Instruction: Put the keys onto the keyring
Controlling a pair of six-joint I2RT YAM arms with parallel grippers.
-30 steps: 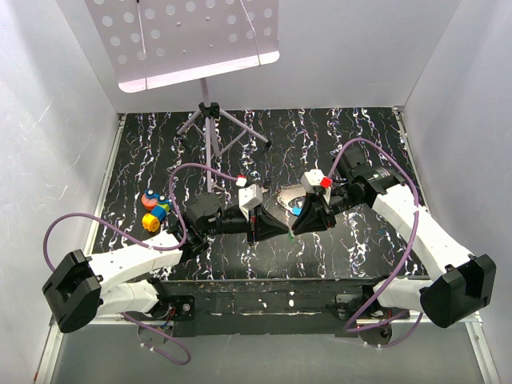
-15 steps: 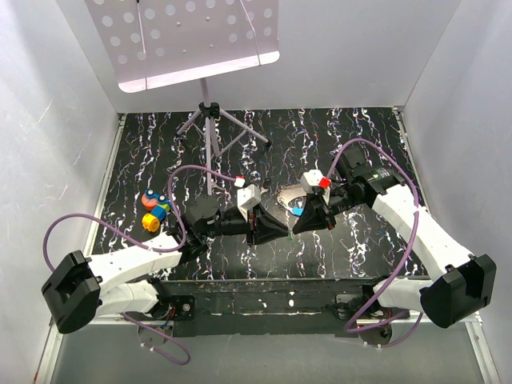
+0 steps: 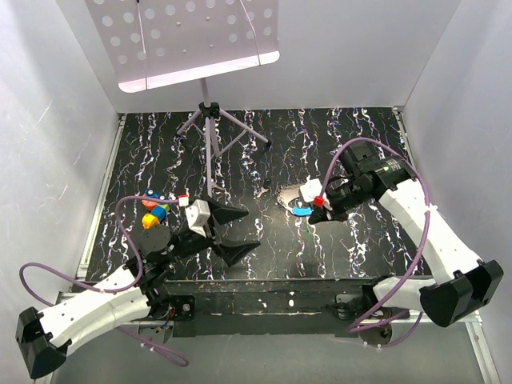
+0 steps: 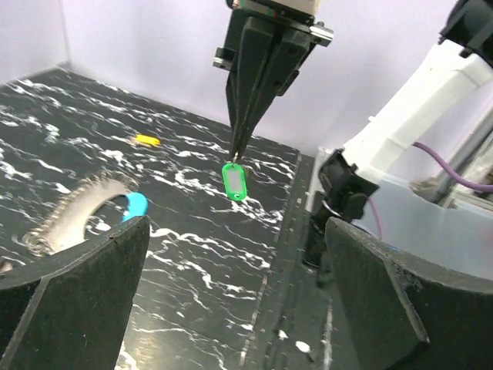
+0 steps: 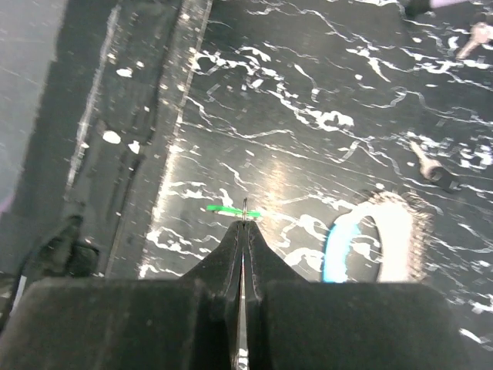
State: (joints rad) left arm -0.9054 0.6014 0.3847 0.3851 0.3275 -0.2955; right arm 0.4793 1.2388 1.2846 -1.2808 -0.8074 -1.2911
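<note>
My right gripper (image 3: 316,216) points down over the middle of the table, shut on the key. In the left wrist view the key's green head (image 4: 234,183) hangs just below the right gripper (image 4: 236,156). In the right wrist view the key (image 5: 228,209) shows edge-on at the shut right gripper (image 5: 244,222). The keyring (image 3: 294,198) lies flat on the table beside it, its light-blue strip (image 5: 335,250) towards the gripper; the keyring (image 4: 73,220) also shows at left in the left wrist view. My left gripper (image 3: 252,227) stands wide open and holds nothing, well left of the key; the left gripper (image 4: 237,225) faces it.
A purple tripod stand (image 3: 210,128) with a perforated tray rises at the back centre. Red, blue and yellow toys (image 3: 154,210) sit at the left. Small metal pieces (image 5: 427,166) lie near the keyring, and a yellow bit (image 4: 146,139) lies farther back. White walls enclose the table.
My left gripper let go of the key, opened wide and pulled back a little to the left. My right gripper shut on the key and drew slightly right and back.
</note>
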